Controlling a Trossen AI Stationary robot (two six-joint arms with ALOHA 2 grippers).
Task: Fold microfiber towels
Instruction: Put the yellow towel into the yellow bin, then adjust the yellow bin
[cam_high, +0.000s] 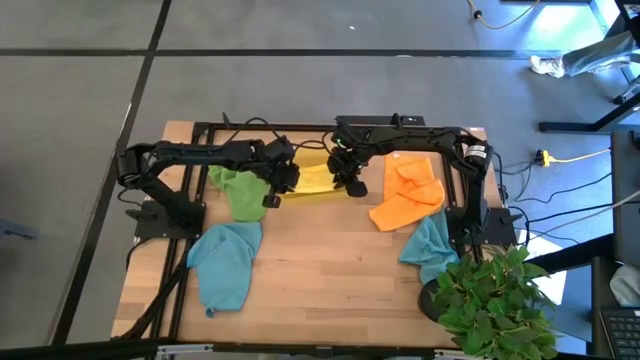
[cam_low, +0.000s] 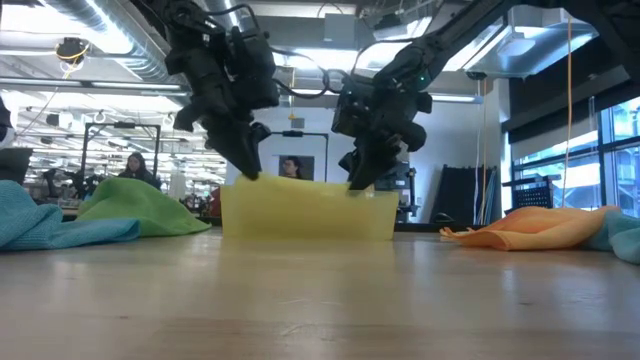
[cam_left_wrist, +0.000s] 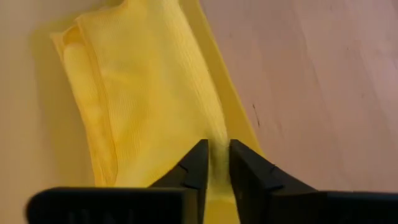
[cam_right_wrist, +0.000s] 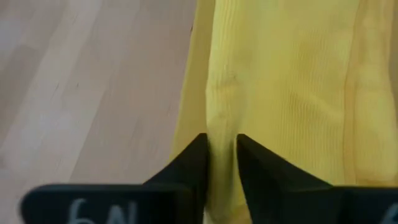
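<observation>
The folded yellow towel (cam_left_wrist: 143, 87) (cam_right_wrist: 292, 81) is held up by its near edge at the top of a translucent yellow tray (cam_low: 305, 215) at the table's far middle (cam_high: 318, 180). My left gripper (cam_left_wrist: 219, 155) (cam_high: 278, 192) stands at the towel's left end. My right gripper (cam_right_wrist: 222, 149) (cam_high: 352, 185) stands at its right end. Both reach the edge that runs beside the tray's near wall (cam_left_wrist: 233, 99) (cam_right_wrist: 189, 93). Each shows a narrow gap filled with yellow cloth. In the low view the fingertips show at the top edge of the tray's wall. My left gripper has a ridge of the yellow towel's edge (cam_left_wrist: 219, 134) between its two fingers, just inside the tray's wall. The fingers slant down from the table's left. The towel's edge is held up at the tray's top. My right gripper has the same edge (cam_right_wrist: 221, 121) between its two fingers, close to the tray's wall. A raised ridge of cloth runs on from the fingertips. The fingers slant down from the table's right, and the towel's edge is held up at the tray's top.
A green towel (cam_high: 238, 192) lies heaped left of the tray and an orange one (cam_high: 408, 198) to its right. Teal towels lie near left (cam_high: 225, 265) and near right (cam_high: 432, 248). A potted plant (cam_high: 490, 300) stands at the near right corner. Bare wood (cam_high: 330, 270) lies in the near middle.
</observation>
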